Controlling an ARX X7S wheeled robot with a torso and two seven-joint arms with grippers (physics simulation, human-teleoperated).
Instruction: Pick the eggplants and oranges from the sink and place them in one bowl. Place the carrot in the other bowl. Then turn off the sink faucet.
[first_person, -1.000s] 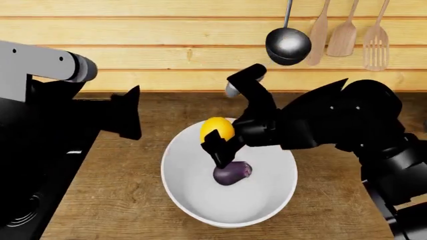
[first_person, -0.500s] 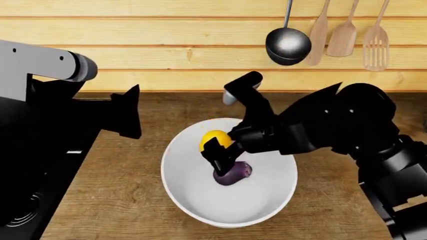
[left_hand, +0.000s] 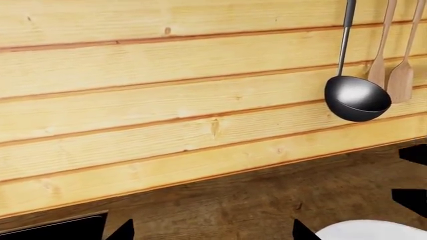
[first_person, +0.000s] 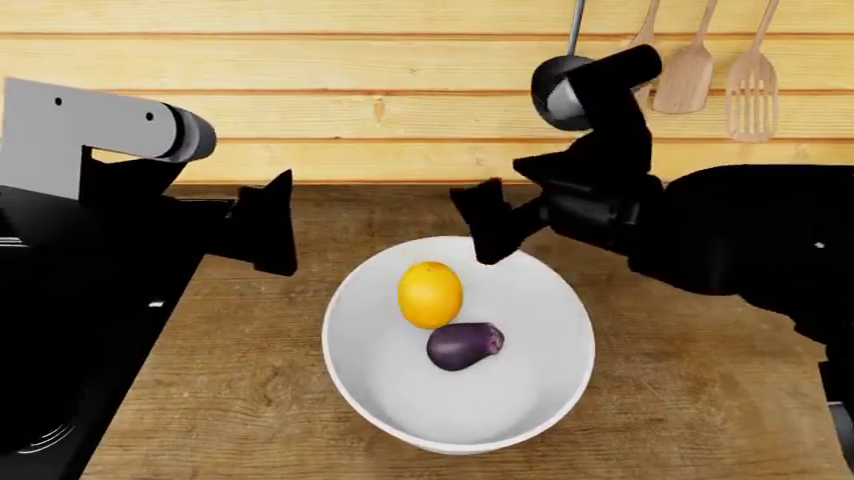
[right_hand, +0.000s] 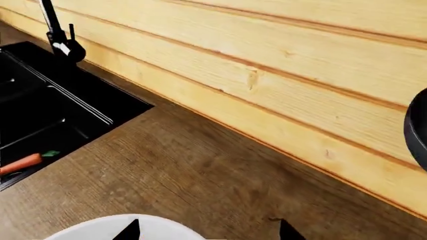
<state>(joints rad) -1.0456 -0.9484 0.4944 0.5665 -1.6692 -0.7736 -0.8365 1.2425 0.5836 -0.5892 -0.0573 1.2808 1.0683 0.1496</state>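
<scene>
All three views are being rendered evenly bright, with motion blur in the right wrist view and on the right arm in the head view. Soft highlights are being shown on the ladle (left_hand: 357, 98) and eggplant (first_person: 463, 346). Faint shadows are being cast inside the white bowl (first_person: 547, 385).

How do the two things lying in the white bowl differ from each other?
The orange is bright yellow-orange; the eggplant is glossy dark purple. The orange looks a little larger and lies nearer the wall, the eggplant nearer the robot. Both are smooth, rounded, and lie loose in the white bowl, close together, with no claw touching them.
</scene>
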